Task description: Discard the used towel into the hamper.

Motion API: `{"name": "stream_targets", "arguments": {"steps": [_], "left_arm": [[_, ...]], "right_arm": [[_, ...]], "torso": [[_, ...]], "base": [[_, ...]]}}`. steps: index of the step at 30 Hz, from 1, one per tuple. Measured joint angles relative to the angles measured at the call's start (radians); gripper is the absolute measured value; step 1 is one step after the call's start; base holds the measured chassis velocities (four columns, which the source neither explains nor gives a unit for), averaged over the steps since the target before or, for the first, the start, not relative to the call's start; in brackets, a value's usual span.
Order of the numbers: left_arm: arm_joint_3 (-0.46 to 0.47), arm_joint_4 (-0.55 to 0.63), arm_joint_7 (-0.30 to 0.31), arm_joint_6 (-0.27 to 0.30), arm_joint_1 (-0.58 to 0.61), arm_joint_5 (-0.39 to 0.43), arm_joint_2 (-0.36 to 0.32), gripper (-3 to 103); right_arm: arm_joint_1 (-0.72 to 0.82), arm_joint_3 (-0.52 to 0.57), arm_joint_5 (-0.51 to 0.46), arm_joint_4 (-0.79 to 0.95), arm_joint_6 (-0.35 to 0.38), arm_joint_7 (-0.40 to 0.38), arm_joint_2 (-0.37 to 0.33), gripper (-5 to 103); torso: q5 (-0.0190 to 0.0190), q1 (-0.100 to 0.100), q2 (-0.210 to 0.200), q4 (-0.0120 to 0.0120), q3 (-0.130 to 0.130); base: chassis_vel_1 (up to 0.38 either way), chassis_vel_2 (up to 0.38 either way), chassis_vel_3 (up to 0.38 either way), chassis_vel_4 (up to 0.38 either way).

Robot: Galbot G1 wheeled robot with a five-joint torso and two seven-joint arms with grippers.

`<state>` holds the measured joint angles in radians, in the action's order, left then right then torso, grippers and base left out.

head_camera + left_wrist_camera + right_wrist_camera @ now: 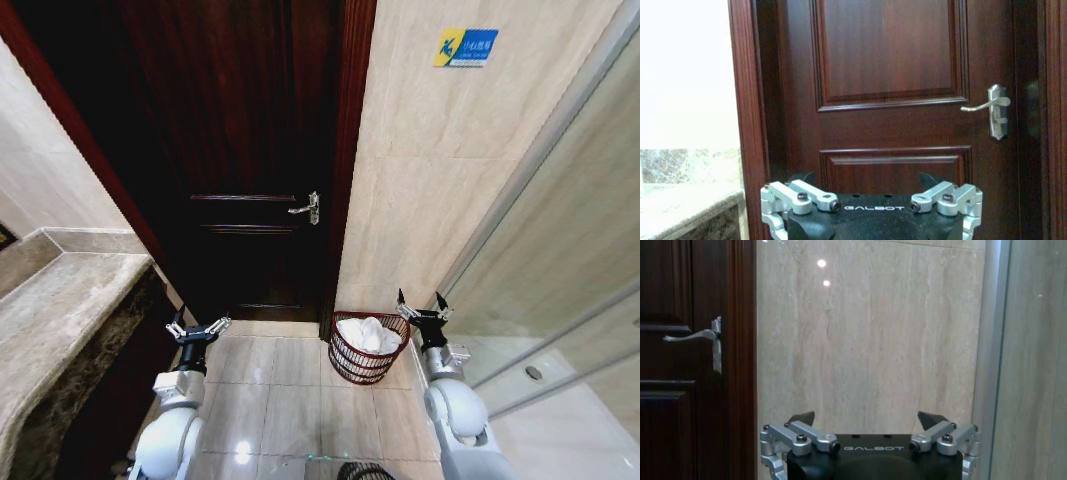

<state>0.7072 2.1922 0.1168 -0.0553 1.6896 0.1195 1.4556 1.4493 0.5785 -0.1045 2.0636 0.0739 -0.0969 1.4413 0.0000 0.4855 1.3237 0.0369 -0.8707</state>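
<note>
Empty and spread apart, the right gripper (421, 300) is hovering just beside the hamper's (352, 367) rim; the left gripper (198, 328), likewise spread, is idling near the door (240, 150). One white towel (366, 333) is lying inside one hamper by the wall. Risk: an arm swing could be tipping the light basket.

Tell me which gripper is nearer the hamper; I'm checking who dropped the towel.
Right. The right gripper hovers open just beside the hamper rim, where the white towel lies. The left gripper, also open, hangs farther off, before the door.
</note>
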Motion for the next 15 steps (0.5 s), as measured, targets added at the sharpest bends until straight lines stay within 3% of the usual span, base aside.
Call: {"name": "stream_targets", "arguments": {"steps": [9,15], "left_arm": [[0.000,0.000,0.001,0.001,0.000,0.000,0.000,100],[-0.001,0.000,0.001,0.001,0.000,0.000,0.000,100]], "right_arm": [[0.000,0.000,0.000,0.000,-0.001,0.000,0.000,100],[0.000,0.000,0.000,0.000,-0.001,0.000,0.000,100]], "torso": [[0.0000,0.000,-0.001,0.0000,0.000],[0.0000,0.000,-0.001,0.0000,0.000]], "base": [[0.011,-0.009,-0.014,0.013],[0.137,-0.134,-0.119,0.134]]}}
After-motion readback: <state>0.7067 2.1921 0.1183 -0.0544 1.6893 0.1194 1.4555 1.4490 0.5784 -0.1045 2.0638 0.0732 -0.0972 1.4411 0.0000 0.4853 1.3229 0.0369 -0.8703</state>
